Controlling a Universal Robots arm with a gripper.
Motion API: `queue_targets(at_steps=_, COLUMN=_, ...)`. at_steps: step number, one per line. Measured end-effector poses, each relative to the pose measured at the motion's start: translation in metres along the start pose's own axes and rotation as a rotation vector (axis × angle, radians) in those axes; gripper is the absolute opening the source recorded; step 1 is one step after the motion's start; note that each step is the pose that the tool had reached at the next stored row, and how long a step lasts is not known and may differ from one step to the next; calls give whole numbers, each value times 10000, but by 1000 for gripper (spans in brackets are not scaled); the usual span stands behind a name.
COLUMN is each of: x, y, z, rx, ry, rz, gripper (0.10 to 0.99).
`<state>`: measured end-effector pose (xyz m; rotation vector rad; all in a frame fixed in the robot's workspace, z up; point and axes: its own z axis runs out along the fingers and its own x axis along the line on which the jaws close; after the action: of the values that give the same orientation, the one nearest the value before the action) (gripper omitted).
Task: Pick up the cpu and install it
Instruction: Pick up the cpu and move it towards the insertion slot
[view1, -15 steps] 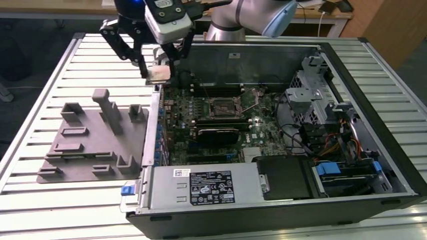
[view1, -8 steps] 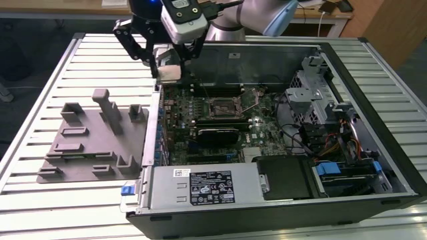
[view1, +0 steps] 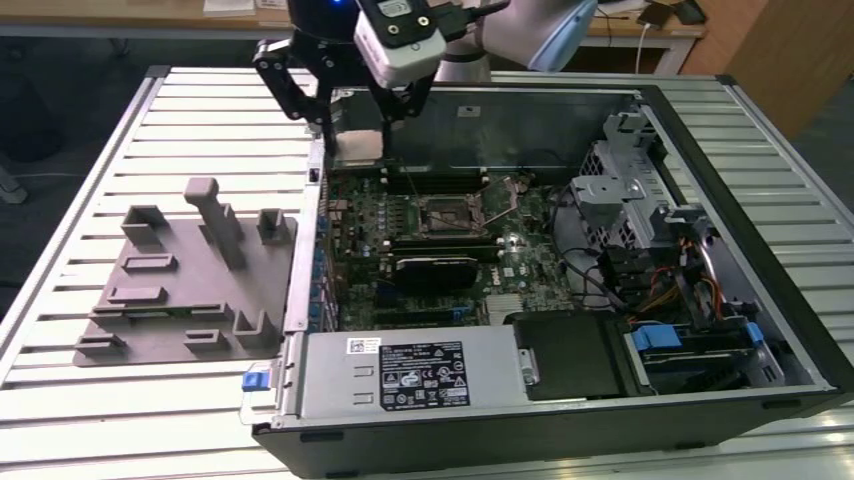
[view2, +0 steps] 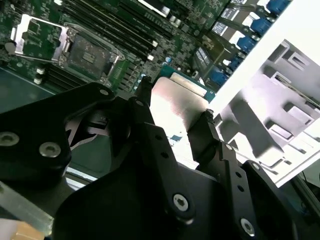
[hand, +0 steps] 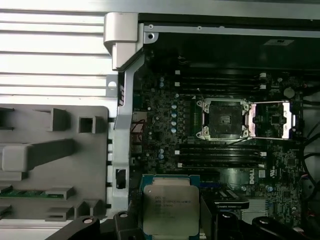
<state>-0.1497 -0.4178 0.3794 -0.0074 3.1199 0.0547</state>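
Pincer (view1: 356, 135) grips the cpu (hand: 167, 210) by its edges, aloft just inside the case wall (hand: 122, 140), well apart from the open socket (hand: 223, 119). A slip or skewed approach could drop it or damage the socket.

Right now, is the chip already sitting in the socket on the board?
No, the gripper holds the cpu away from the empty, open socket.

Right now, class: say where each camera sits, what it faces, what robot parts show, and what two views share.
Exterior view: above the open case; arm and pincer show.
First wrist view: on the wrist, facing the socket; pincer tips show.
Second wrist view: behind the pincer's links, facing the cpu.
Both wrist views share the cpu.
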Motion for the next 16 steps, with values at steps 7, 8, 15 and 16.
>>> queue_targets(at_steps=7, x=-208, y=-1, z=5, rx=-1, ry=0, rz=-1, gripper=541)
queue_targets(at_steps=8, x=-238, y=-1, z=6, rx=-1, ry=-1, rz=-1, gripper=541)
queue_targets(at_steps=15, x=-438, y=-2, z=11, rx=-1, ry=-1, rz=-1, gripper=541)
queue_targets(at_steps=16, x=-462, y=-2, z=11, rx=0, ry=0, rz=0, gripper=541)
